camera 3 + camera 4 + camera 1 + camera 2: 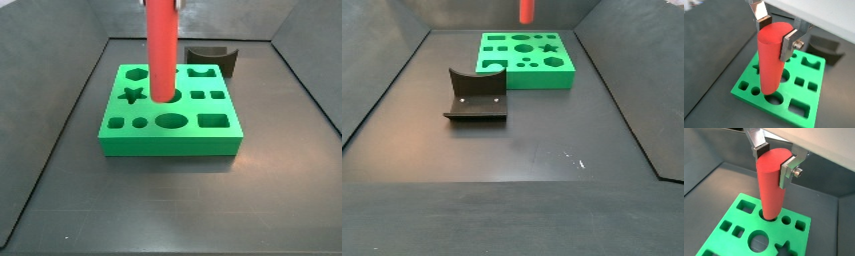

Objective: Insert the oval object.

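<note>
My gripper (775,34) is shut on the top end of the oval object (769,60), a long smooth red rod, and holds it upright; both wrist views show this (775,160). The rod (771,188) points down at the green block (754,218), which has several shaped holes. In a side view the rod (162,50) lines up over a hole in the block's middle row (167,145). In a side view its lower end (527,12) still hangs above the block (529,80). The gripper itself is out of frame in one side view, and only its fingertips show at the top edge of the other.
The dark fixture (476,97) with a curved seat stands on the floor beside the block (211,60), and shows in a wrist view (827,47). Grey walls enclose the dark floor on all sides.
</note>
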